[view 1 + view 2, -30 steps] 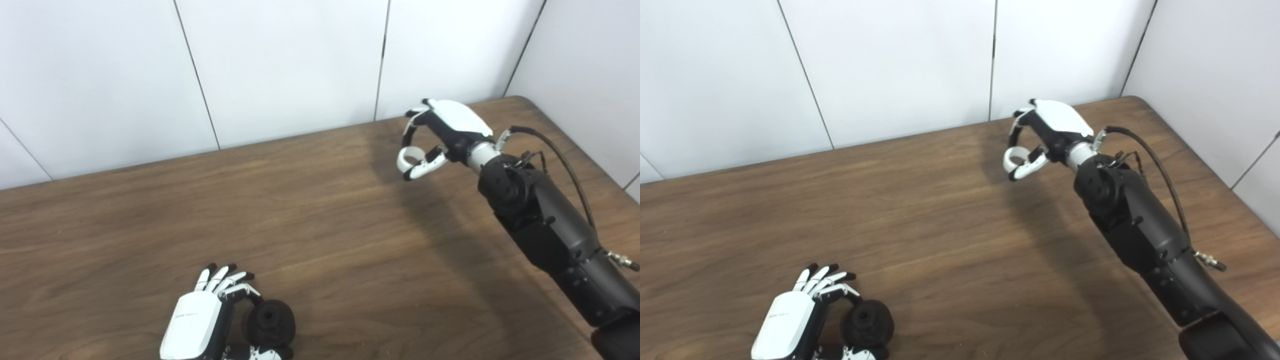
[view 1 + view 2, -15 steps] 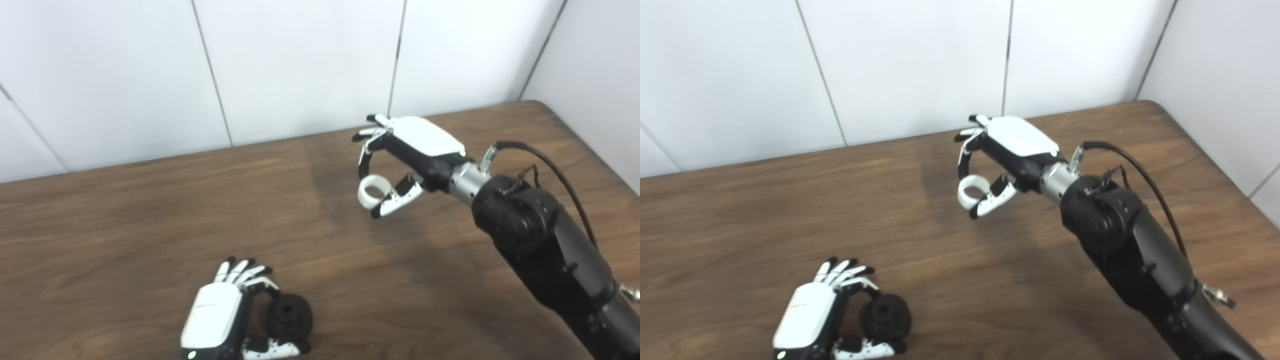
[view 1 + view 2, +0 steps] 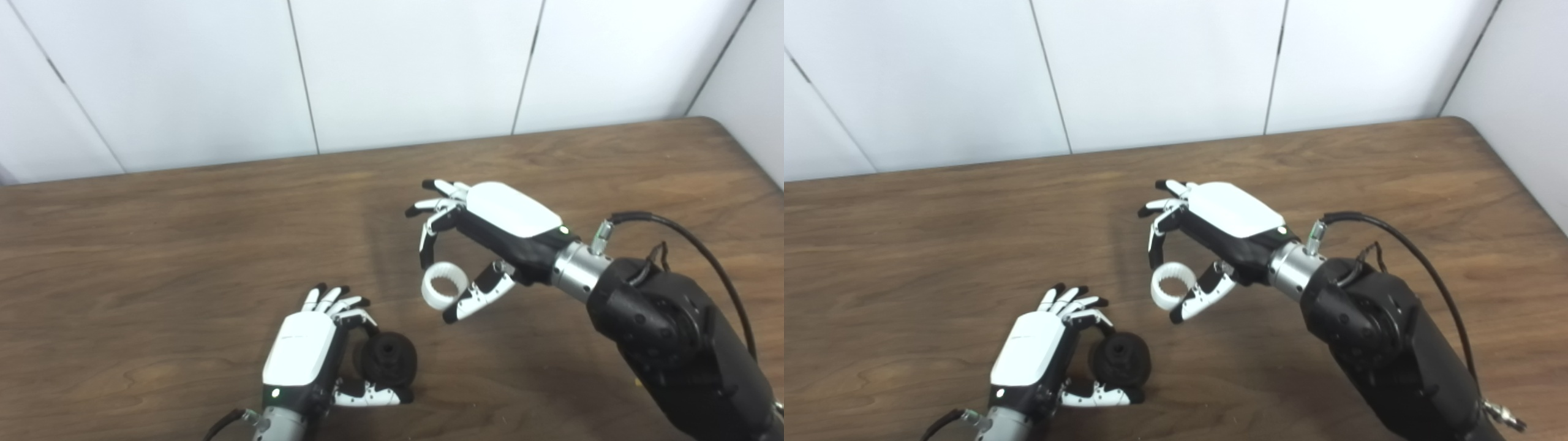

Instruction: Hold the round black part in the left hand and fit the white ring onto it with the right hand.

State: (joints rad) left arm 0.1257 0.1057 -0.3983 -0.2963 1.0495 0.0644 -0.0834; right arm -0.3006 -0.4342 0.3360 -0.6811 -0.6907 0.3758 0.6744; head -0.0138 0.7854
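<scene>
My left hand [image 3: 303,352] is low at the front of the wooden table [image 3: 184,233], shut on the round black part [image 3: 387,359], which it pinches between a finger and the thumb with its central hole facing up. My right hand [image 3: 490,236] is raised above the table, up and to the right of the black part. It is shut on the white ring [image 3: 444,285], held between a finger and the thumb. The ring is a short way above and to the right of the black part, not touching it. Both also show in the right eye view: the ring [image 3: 1173,283] and the black part [image 3: 1120,359].
White wall panels [image 3: 398,67] stand behind the table's far edge. The right wall [image 3: 747,73] closes in at the table's rounded far right corner. A black cable [image 3: 686,233] loops off the right forearm.
The camera has panned. My right hand has carried the white ring from the far right of the table down and left, close to the black part. My left hand still holds the black part.
</scene>
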